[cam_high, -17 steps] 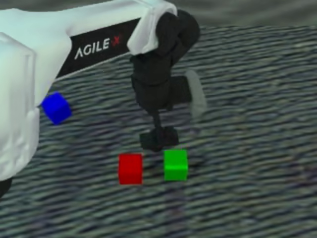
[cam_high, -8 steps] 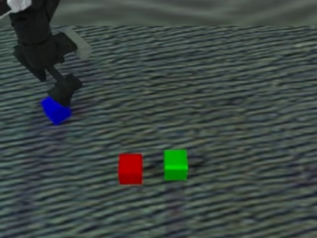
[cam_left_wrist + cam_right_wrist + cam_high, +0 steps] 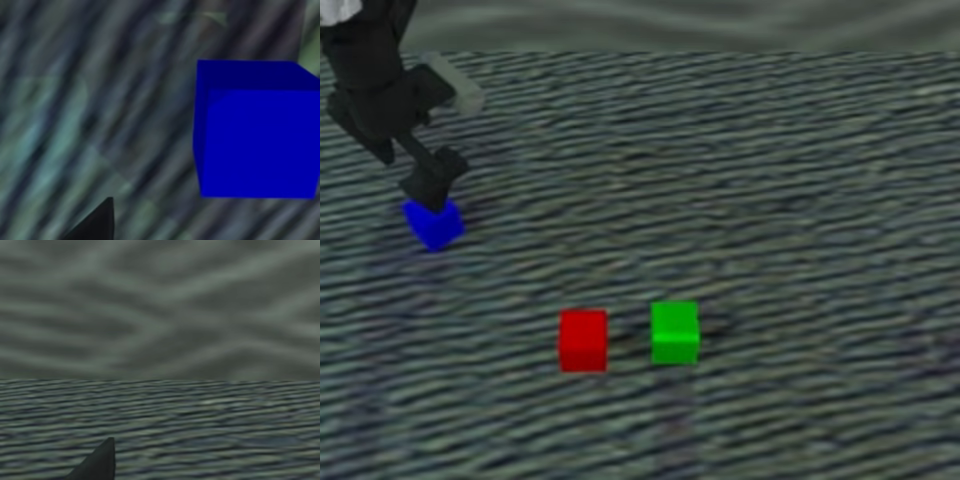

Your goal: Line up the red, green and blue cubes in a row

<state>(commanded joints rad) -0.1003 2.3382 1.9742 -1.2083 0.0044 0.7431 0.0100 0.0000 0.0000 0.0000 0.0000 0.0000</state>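
Observation:
The red cube (image 3: 583, 340) and the green cube (image 3: 675, 332) sit side by side at the middle front of the table, a small gap between them. At the far left lies the blue cube (image 3: 434, 224), turned at an angle. My left gripper (image 3: 432, 190) hangs open right over its far edge, nothing between the fingers. The left wrist view shows the blue cube (image 3: 257, 135) large and off to one side, and one dark fingertip (image 3: 97, 225) apart from it. The right arm is out of the top view; its wrist view shows one fingertip (image 3: 100, 462) over bare table.
The tabletop (image 3: 800, 200) has a dark wavy pattern. A grey wall (image 3: 160, 305) rises beyond its far edge. No other objects are in view.
My left arm has swung from above the green cube to the far left over the blue cube, then shifted slightly left. No cube has moved.

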